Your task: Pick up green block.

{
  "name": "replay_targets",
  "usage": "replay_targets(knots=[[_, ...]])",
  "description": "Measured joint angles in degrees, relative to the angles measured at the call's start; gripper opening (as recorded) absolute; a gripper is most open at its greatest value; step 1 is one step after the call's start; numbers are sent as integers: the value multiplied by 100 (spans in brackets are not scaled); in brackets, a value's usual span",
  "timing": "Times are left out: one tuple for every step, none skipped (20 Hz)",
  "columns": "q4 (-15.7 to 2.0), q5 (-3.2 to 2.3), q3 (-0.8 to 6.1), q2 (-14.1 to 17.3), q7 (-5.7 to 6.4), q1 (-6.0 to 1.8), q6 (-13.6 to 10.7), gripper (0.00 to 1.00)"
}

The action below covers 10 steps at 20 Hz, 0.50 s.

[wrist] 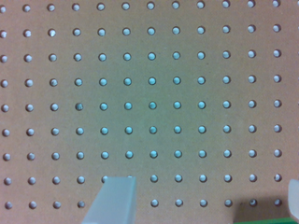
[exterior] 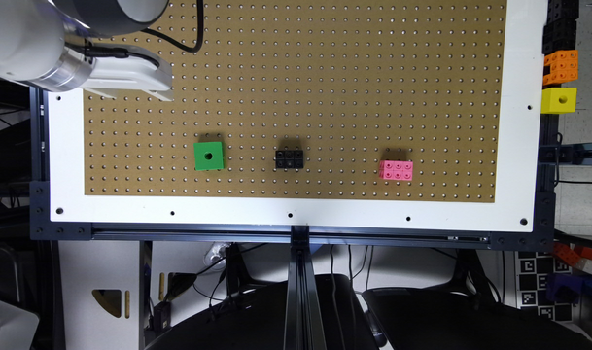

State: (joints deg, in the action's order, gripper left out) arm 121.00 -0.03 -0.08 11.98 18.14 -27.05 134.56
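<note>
Green block (exterior: 209,156) flat, hole upward, no long axis; claw (wrist: 203,200) spread wide.

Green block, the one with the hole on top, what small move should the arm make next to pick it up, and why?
Probably shift the gripper sideways over the green block. The wrist view shows open jaws above bare pegboard, with just a green sliver at the frame's edge, so it isn't centred yet.

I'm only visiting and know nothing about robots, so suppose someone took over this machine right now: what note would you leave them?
Pincer: open, holding nothing, hovering above bare pegboard near the exterior view's upper left.
Green block: flat on the pegboard, untouched, at the left end of a row with the black brick and pink brick.
Done: no grasp yet.
Left: move over the green block, descend, close, lift.
</note>
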Motion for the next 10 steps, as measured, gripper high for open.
replay_targets(knots=[[1,0,0,0,0,1,-1,100],[3,0,3,0,0,2,-1,100],[3,0,19,1,6,5,-1,100],[3,0,48,1,24,9,-1,100],[3,0,82,1,52,15,0,100],[1,0,126,1,92,23,3,100],[-2,0,169,1,122,25,6,100],[-5,0,210,1,149,25,12,100],[-9,0,242,1,171,25,17,100],[-15,0,273,1,196,25,21,100]])
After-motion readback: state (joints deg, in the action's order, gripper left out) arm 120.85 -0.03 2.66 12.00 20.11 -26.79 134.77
